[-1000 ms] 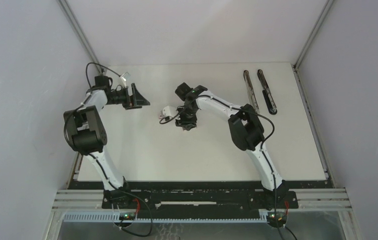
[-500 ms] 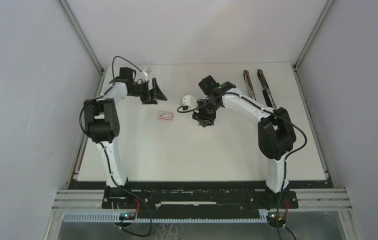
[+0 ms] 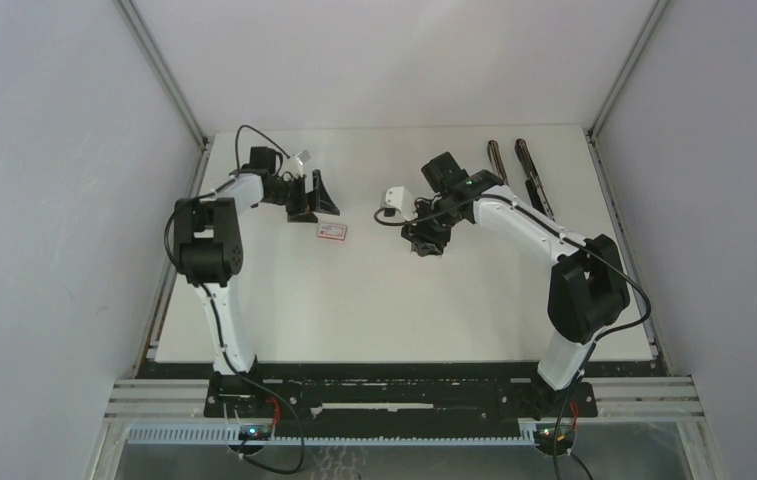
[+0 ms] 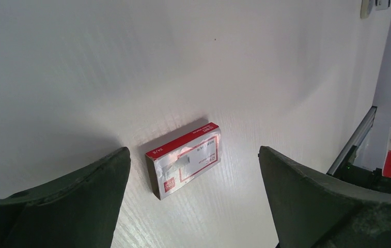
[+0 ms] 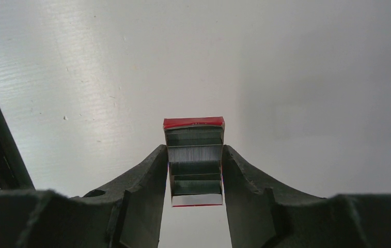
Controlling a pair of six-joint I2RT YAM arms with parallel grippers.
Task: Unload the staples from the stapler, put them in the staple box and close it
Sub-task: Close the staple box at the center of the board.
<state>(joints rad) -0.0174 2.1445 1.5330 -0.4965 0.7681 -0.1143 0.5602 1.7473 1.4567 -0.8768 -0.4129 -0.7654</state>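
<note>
The stapler lies at the back right as two long dark bars side by side. My right gripper is left of it, above the table. In the right wrist view that gripper is shut on a small open red-edged tray, squeezed by its sides. Grey strips of staples fill the tray. My left gripper stands wide open at the back left. Its wrist view shows the gripper above a red-and-white staple box that lies flat on the table, untouched.
The staple box lies on the white table between the two grippers. Grey walls close in the left, back and right sides. A metal rail runs along the table's edge in the left wrist view.
Both arms have swung to the right. My right gripper carried the tray of staples away from the box toward the stapler. My left gripper moved in over the box, still open.
</note>
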